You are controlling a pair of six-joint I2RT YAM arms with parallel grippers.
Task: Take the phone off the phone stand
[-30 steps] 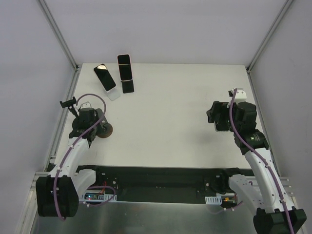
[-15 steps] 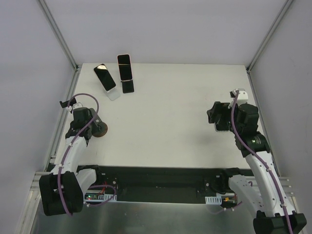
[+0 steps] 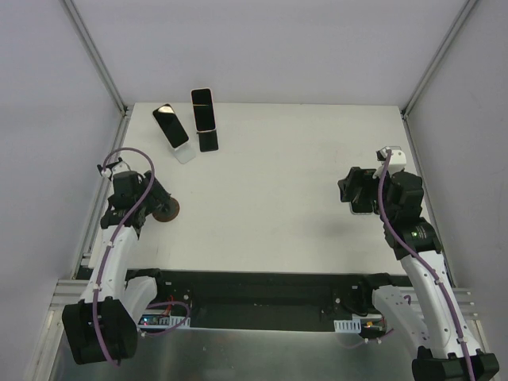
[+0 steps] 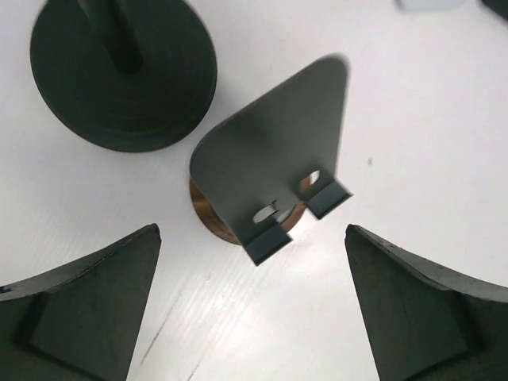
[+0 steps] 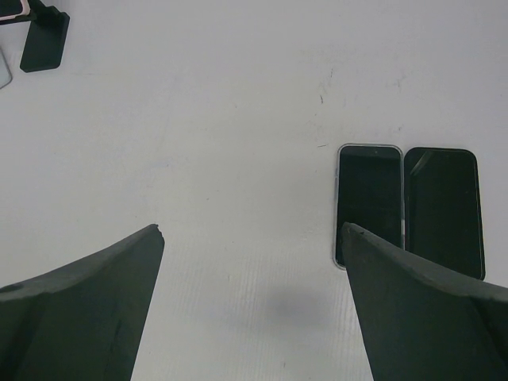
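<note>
1. Over at the far left corner of the table [image 3: 278, 175], two phones are propped up: the first phone [image 3: 170, 125] leans on a white stand [image 3: 184, 152], and just beside it the second phone [image 3: 202, 109] sits on a black stand [image 3: 209, 142].
2. Neither arm is anywhere near them!
3. Down the left edge, the left gripper [image 4: 252, 232] hangs over an empty stand [image 4: 270, 151] with a coppery round base. Its fingers are spread wide and touch nothing.
4. Beside that stand lies a dark round disc [image 4: 123, 75].
5. Across on the right, the right gripper [image 5: 252, 228] is spread wide too and holds nothing.
6. Beneath it, a silver-edged phone [image 5: 367, 202] and a dark-edged phone [image 5: 441, 210] lie flat on the table, side by side.
</note>
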